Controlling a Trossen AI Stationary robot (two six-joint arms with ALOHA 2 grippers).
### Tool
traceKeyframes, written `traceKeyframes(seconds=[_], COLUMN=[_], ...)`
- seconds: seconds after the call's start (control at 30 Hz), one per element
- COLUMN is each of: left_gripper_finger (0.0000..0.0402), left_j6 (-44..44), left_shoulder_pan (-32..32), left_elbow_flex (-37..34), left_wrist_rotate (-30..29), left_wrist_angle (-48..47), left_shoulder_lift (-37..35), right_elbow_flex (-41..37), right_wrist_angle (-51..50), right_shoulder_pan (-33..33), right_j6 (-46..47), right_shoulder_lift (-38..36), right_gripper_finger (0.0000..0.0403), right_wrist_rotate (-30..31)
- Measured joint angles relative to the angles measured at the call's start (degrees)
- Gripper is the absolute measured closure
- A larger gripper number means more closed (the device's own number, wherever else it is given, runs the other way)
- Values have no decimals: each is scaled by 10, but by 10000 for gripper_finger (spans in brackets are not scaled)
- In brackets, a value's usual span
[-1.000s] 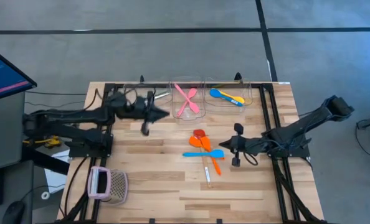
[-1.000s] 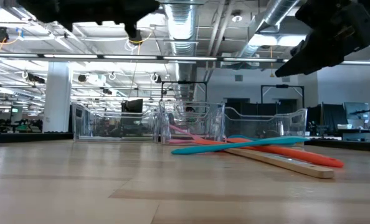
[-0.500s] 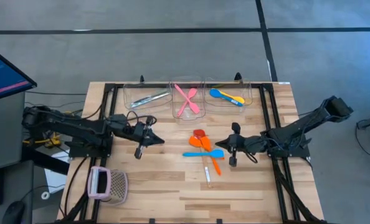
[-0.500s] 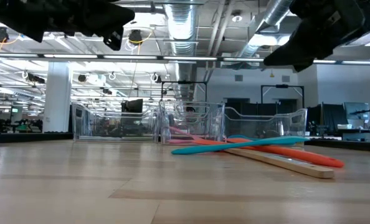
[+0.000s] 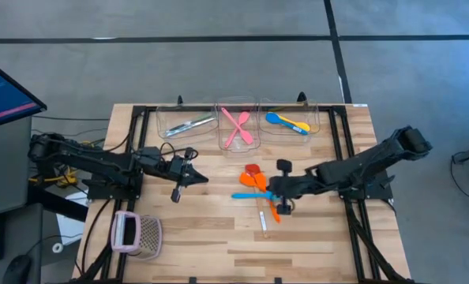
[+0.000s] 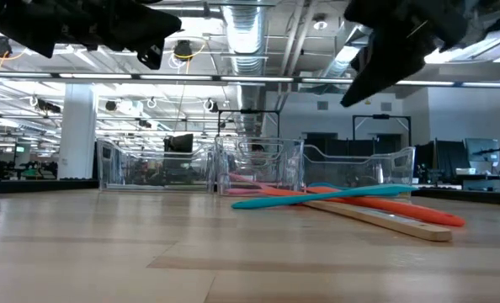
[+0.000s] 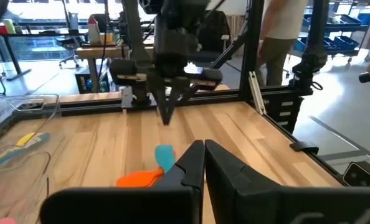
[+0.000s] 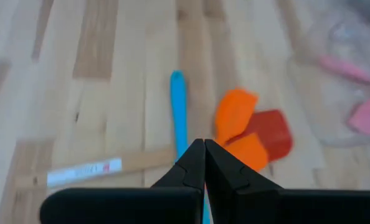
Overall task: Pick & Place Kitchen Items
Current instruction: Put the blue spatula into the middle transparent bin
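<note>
A pile of utensils lies on the wooden table: a blue spoon [image 5: 254,195], two orange spoons [image 5: 256,181] and a red-headed spatula [image 5: 253,169] with a wooden handle [image 5: 263,222]. My right gripper [image 5: 272,192] is shut and empty, hovering above the blue spoon's bowl end; its wrist view shows the spoon's handle [image 8: 179,109] and the orange heads [image 8: 236,111] below the fingers. My left gripper [image 5: 195,177] is shut and empty, above bare table to the left of the pile. In the low view both grippers are well above the table.
Three clear bins stand at the far edge: silvery and teal cutlery [image 5: 189,124], pink spoons [image 5: 237,128], blue and yellow spoons [image 5: 288,121]. A pink-and-white mesh basket [image 5: 137,234] sits near the front left. A person stands beyond the table [image 7: 284,25].
My left gripper has drawn back from the far-edge bins toward the table's near and left side, then kept still. My right gripper has moved toward the table's left, from beside the pile to above the blue spoon's bowl. The utensils have stayed in place.
</note>
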Motion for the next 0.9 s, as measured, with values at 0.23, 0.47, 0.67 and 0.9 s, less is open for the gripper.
traceKeyframes(seconds=[0.23,0.47,0.67,0.9], left_gripper_finger=[400,400,400,400], left_j6=[1,15,15,15], left_shoulder_pan=[0,0,0,0], left_elbow_flex=[0,0,-3,-12], left_wrist_rotate=[-2,-47,-49,-48], left_wrist_angle=[0,0,0,1], left_shoulder_lift=[0,0,0,0], right_elbow_flex=[110,193,230,240], right_wrist_angle=[-142,-202,-205,-240], right_shoulder_pan=[-14,-13,-17,-21], right_j6=[-63,-128,-128,-134], right_shoulder_lift=[107,190,243,268], right_gripper_finger=[403,403,395,324], right_wrist_rotate=[-68,-96,-93,-89])
